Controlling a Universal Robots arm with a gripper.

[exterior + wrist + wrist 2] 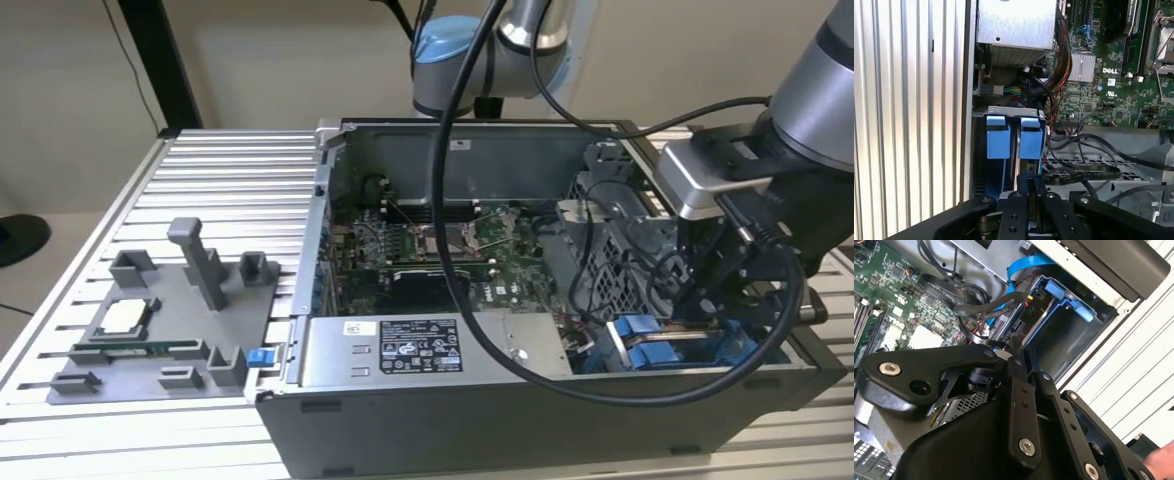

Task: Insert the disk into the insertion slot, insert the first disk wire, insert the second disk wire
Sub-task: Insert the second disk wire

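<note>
The open computer case [534, 300] fills the exterior view's centre. At its lower right sits the insertion slot [667, 345], the disk [1014, 145] already seated between blue carrier tabs. The tool [1029, 192], clenched, is empty just above it.

The arm [814, 80] at the upper right of the exterior view is a smooth silver-grey tube, and a second joint at the top centre wears a light blue cap [447, 40]. A thick black cable [461, 250] loops down from there and sweeps back to the wrist. In both wrist views the gripper [1021, 357] is matte black, built of flat linkage bars fastened with round silver screws [890, 369] and small black bolts.
</note>
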